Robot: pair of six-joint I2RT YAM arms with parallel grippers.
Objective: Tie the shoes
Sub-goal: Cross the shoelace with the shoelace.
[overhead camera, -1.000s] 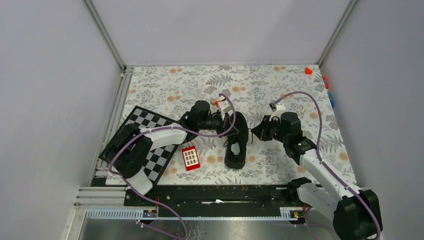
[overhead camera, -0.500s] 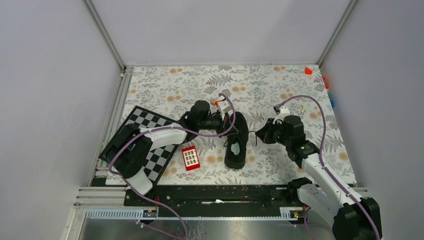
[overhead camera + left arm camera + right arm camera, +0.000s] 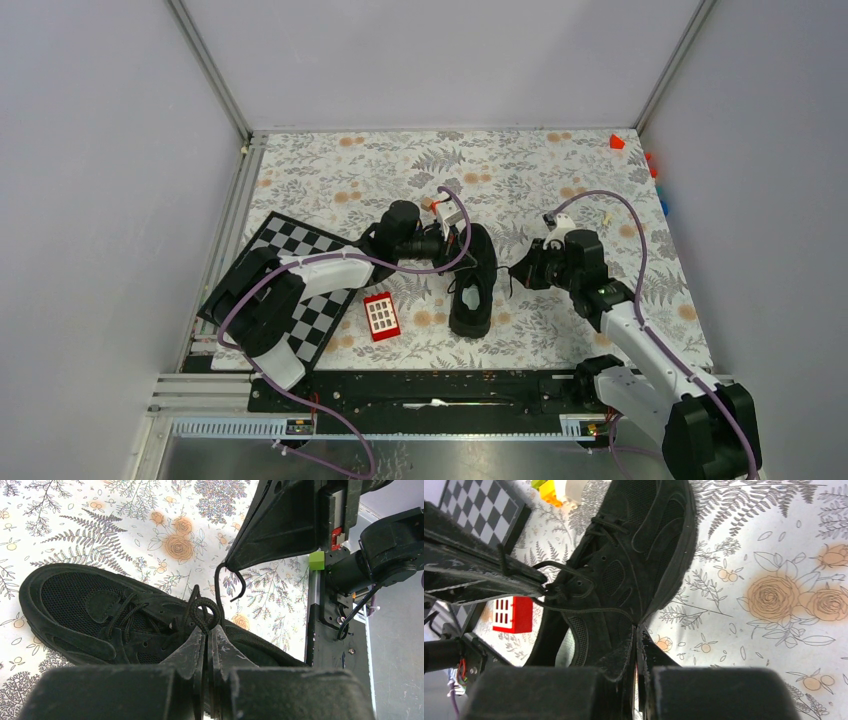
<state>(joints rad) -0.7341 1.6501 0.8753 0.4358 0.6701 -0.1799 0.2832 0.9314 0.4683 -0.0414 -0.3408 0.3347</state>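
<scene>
One sneaker (image 3: 472,282) on the surface (image 3: 560,180), lying between the two finger pairs. Wrist views show what overhead cannot: left fingers (image 3: 206,636) clenched on a lace (image 3: 202,612) loop at their tips, right fingers (image 3: 636,636) pinching a taut lace strand (both thin, black). One red block (image 3: 381,316) near the left fingers.

Plain grey walls (image 3: 440,60), floral tabletop (image 3: 330,170)

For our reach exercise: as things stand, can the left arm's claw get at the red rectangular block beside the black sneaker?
Probably, but not freely: the left claw is shut on a thin black lace of the black low-top sneaker. The red rectangular block lies close beside it, uncovered.
</scene>
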